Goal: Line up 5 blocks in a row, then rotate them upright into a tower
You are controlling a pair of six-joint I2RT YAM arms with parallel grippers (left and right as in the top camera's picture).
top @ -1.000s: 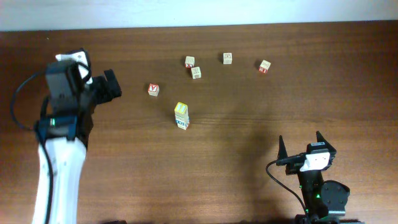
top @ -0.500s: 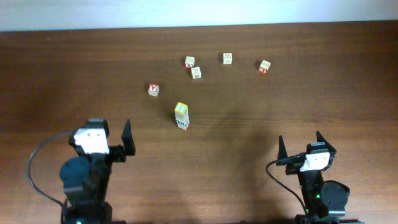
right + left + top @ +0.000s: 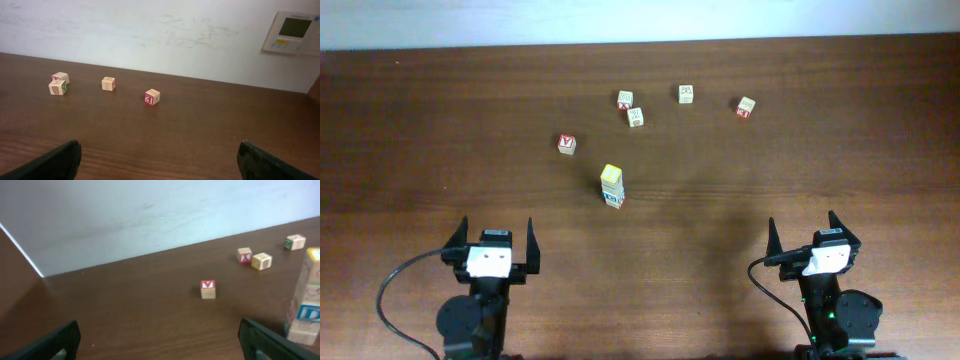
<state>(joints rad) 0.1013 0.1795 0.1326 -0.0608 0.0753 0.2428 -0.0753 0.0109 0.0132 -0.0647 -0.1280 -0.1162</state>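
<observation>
The blocks stand as a narrow tower of several light-wood cubes mid-table, with a yellow top face and a blue-lettered cube low down. The left wrist view shows this tower cut off by the right edge. My left gripper hovers open and empty at the near edge, well short and left of the tower. Its dark fingertips frame bare wood in its wrist view. Over the near right, my right gripper is open and empty too, far from every cube.
A red "V" cube lies left of the tower. Four loose pale cubes sit farther back: two close together, one right of them, and a red-sided one. The table's far edge meets a white wall.
My left arm has swung back from the table's left rear to the near edge and now faces the far wall. The right arm and the cubes stayed put.
</observation>
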